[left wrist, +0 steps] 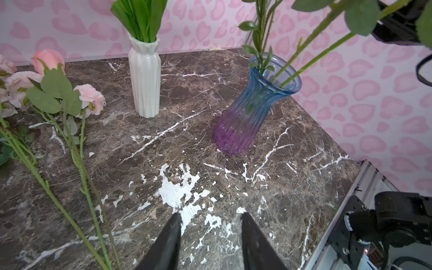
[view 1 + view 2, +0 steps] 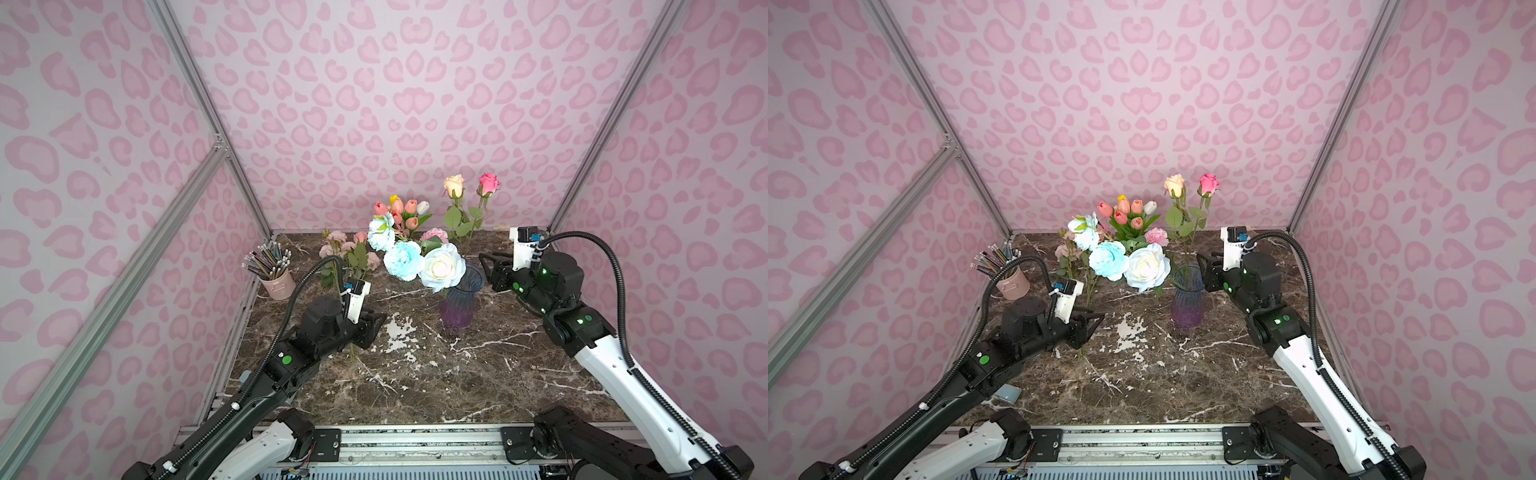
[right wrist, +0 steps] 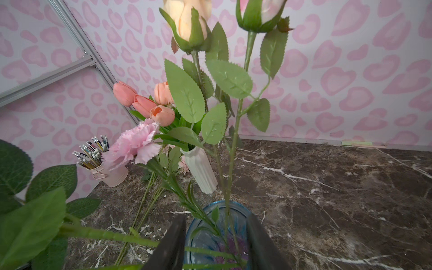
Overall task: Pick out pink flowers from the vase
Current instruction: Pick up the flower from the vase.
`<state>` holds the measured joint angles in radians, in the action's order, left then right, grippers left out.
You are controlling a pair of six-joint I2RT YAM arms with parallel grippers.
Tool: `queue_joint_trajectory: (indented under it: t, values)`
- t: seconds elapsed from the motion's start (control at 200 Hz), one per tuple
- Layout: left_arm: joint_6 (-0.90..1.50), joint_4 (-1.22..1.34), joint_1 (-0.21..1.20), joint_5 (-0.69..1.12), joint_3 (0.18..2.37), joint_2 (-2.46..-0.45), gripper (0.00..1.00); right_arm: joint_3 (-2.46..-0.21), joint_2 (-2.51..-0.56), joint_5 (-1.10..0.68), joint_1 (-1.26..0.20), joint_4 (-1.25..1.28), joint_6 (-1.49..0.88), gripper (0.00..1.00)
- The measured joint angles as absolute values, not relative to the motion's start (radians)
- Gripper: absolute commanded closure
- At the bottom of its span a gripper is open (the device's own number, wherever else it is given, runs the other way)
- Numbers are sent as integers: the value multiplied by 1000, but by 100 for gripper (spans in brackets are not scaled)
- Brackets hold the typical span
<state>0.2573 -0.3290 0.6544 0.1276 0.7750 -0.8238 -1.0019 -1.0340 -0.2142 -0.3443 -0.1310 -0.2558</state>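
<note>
Pale pink roses point(image 2: 337, 239) lie on the tabletop point(image 2: 415, 374) at ten o'clock of the vase point(image 2: 457, 307) — pink carnation point(image 2: 434, 235) and magenta rose point(image 2: 489, 183) remain inside; left pincer point(image 1: 210, 215) and right pincer point(image 3: 216, 217) half-open, empty.

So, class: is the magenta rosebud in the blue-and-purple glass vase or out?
In: the magenta rosebud stands with its stem down inside the glass vase, beside the peach rose.
</note>
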Motion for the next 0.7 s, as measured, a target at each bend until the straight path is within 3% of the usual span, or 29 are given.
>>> queue_joint_trajectory:
  t: [0.335,0.7]
  values:
    - [224,-343,674,142,726,-813,56,-1049,-1190,-309,-265,-48,-278,51]
    - [217,-347,681,101,731,-806,56,-1092,-1309,-333,-263,-2,-282,53]
